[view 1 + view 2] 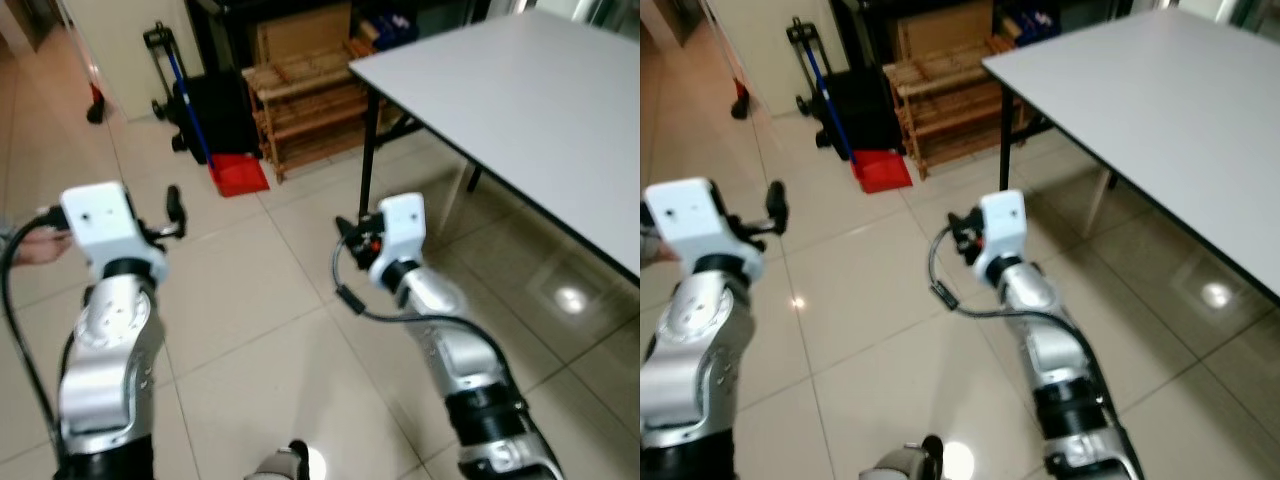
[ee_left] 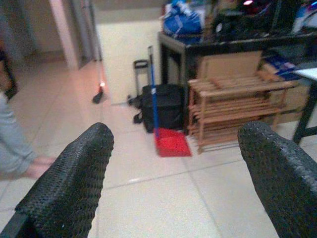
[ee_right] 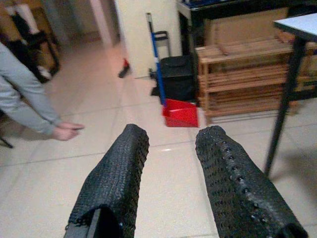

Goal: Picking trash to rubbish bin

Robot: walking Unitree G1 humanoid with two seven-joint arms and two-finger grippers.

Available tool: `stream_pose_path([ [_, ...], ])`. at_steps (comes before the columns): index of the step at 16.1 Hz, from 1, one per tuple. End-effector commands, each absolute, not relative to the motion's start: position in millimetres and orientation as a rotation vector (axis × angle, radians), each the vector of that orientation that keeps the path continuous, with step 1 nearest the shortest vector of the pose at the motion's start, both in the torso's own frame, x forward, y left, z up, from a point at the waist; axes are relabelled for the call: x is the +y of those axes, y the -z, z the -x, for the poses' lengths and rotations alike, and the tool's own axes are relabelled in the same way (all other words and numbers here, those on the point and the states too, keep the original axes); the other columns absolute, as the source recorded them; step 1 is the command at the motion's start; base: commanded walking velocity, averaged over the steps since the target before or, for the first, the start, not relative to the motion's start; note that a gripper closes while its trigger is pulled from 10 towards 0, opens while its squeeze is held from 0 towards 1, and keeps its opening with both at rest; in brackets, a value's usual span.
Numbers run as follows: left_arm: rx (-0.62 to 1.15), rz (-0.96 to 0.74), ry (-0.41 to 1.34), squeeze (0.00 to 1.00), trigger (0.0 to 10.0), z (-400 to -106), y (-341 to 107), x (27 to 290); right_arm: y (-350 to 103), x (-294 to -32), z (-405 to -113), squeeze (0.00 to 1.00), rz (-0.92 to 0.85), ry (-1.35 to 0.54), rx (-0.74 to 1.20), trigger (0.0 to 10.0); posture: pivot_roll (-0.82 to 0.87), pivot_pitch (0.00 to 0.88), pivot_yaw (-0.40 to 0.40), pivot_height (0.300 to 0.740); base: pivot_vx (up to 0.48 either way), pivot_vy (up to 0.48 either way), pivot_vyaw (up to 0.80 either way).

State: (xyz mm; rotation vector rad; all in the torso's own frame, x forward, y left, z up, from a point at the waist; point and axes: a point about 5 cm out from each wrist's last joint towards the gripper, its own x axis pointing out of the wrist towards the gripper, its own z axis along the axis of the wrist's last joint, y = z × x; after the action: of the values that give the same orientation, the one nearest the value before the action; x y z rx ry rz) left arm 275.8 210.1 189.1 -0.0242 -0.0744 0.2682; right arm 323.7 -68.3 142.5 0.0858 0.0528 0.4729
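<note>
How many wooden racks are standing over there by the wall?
1. The wooden rack stands on the floor between the black bag and the table, right of the red dustpan. Others may be hidden behind the table.

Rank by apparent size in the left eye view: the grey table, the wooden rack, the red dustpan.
1. grey table, by far the largest, though it is also nearest the camera.
2. wooden rack.
3. red dustpan, the smallest.

Head-high, downward; wrists toward dustpan (image 2: 172, 142)
</note>
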Motion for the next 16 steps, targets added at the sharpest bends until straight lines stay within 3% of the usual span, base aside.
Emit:
stream_pose_path([
  [1,-0.089,0.025,-0.261,0.0,10.0,-273.5,-193.0,209.3,-145.6,-68.9,-322.1,0.0,-0.09,-0.484,0.043,10.0,0.03,0.128,0.077,0.74,0.345,0.0,0.0],
  [16,-0.059,0.018,-0.251,0.0,10.0,-270.4,-188.9,207.4,-143.0,-68.8,-320.9,0.0,-0.082,-0.491,0.052,10.0,0.04,0.134,0.079,0.74,0.473,0.0,0.0],
])
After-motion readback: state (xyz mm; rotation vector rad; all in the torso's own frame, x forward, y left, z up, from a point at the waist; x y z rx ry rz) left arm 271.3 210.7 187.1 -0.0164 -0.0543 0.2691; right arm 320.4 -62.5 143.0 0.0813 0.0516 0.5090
